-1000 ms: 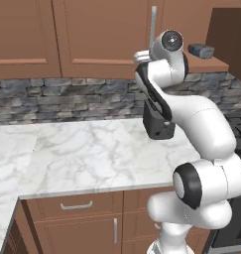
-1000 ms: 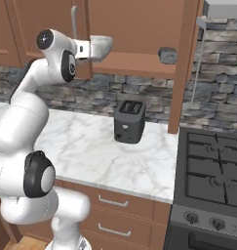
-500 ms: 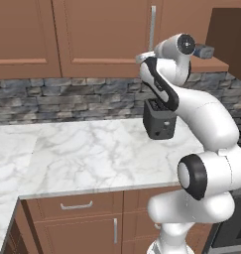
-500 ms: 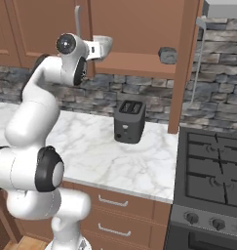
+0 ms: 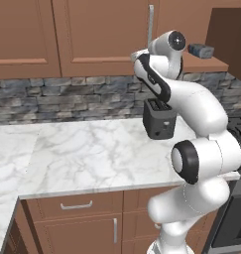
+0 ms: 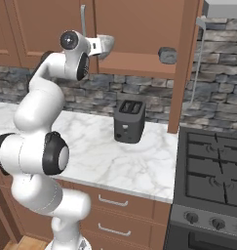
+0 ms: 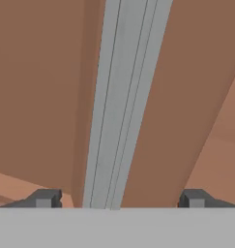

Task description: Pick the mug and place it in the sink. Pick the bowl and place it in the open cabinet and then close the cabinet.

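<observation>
At the upper left of the right base view, the arm is finishing its swing toward the cabinet (image 6: 139,29).
In the last second the wrist has been edging right, and the bowl (image 6: 108,43) is sitting at the left end of the shelf, just beside the hand. The gripper (image 7: 119,199) is showing its tips spread wide and gripping nothing, with a silver bar handle (image 7: 124,97) looming straight ahead. By my reading the bowl is delivered and the door-closing is coming up.
</observation>
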Controlling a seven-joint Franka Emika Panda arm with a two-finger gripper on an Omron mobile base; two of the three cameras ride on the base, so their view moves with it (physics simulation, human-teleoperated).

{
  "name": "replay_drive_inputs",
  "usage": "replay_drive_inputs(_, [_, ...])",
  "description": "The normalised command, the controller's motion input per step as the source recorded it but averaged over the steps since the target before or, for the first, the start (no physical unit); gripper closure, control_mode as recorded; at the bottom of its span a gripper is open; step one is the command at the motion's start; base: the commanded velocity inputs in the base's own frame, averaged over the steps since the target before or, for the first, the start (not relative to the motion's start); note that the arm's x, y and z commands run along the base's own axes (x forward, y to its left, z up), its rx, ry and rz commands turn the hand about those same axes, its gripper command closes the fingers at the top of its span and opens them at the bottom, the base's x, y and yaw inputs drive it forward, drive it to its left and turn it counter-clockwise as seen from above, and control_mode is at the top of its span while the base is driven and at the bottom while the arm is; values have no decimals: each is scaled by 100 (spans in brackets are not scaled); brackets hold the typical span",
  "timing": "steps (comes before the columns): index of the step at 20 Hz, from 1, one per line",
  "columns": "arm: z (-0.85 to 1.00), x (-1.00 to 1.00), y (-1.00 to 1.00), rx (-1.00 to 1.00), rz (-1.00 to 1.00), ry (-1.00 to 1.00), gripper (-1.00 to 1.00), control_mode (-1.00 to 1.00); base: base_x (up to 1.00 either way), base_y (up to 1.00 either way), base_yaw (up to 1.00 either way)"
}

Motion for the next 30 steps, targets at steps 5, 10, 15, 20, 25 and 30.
replay_drive_inputs(5, [-27, 53, 7, 0, 0, -1, -100, -100, 0, 0, 0])
replay_drive_inputs(10, [-13, 16, 4, 0, 0, -1, -100, -100, 0, 0, 0])
replay_drive_inputs(15, [0, -22, 46, 0, -10, -6, -100, -100, 0, 0, 0])
replay_drive_inputs(20, [-3, -7, 43, 0, -19, -2, -100, -100, 0, 0, 0])
replay_drive_inputs(25, [1, -67, 1, 0, -15, 0, -100, -100, 0, 0, 0])
replay_drive_inputs(30, [36, -100, -23, 1, -10, -1, -100, -100, 0, 0, 0])
